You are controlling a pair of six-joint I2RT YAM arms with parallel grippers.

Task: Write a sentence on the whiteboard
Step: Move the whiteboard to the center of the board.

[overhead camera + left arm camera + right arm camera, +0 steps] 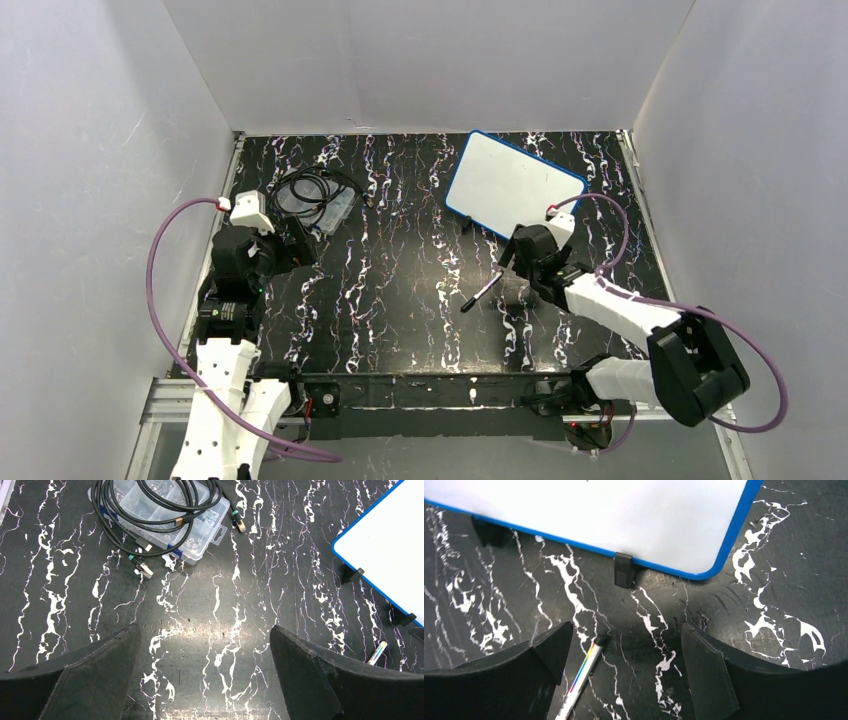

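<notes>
Ahead-left of the wide-open, empty left gripper (pixel 205 630), clear compartment box (pixel 200 525) of small parts, cables (pixel 155 530) coiled atop, right gripper (pixel 626 635) open, empty, marker (pixel 581 677) beside it, whiteboard (pixel 599 515) ahead.

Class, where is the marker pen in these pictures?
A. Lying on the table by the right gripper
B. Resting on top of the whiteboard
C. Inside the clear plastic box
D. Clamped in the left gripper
A: the marker pen lies flat on the table beside the open right gripper, apart from the whiteboard.
</notes>
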